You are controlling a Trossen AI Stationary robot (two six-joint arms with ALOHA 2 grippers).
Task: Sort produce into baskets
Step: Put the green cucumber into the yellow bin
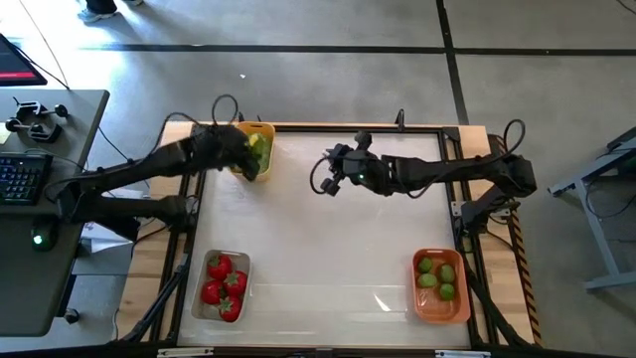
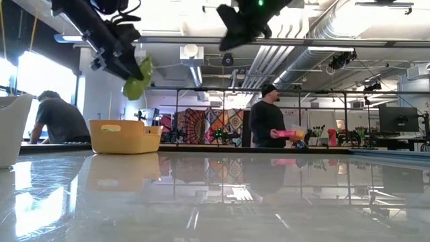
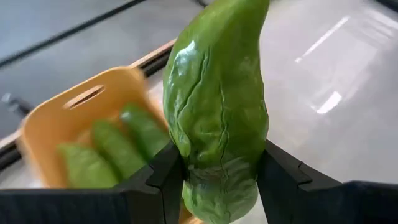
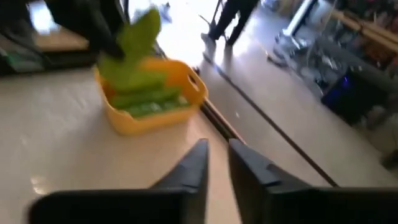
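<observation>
Working from the left of the table across, we find the left gripper (image 1: 241, 151) clamped on a green cucumber (image 3: 217, 106), holding it in the air over the yellow-orange basket (image 1: 264, 131) at about eleven o'clock on the table; the fingers (image 3: 165, 177) pinch its thicker lower end while the tapered tip points away from the wrist. We judge this piece light and somewhat soft, its wrinkled, glossy skin likely a little slippery, so a pinch across the thick end as here, or the middle, looks the safest hold; it should take a short drop into the basket without harm. Other green cucumbers (image 3: 118, 149) already lie inside that basket. At about seven o'clock the clear basket (image 1: 208, 311) holds red tomatoes (image 1: 221, 286). Moving right, the right gripper (image 1: 331, 179) hangs above the bare tabletop near twelve o'clock, holding nothing, its fingers (image 4: 189, 168) drawn nearly together with a narrow gap between them. At about five o'clock the darker orange basket (image 1: 439, 309) holds green limes (image 1: 437, 277). We can read no brand, label or writing on any piece or basket.
</observation>
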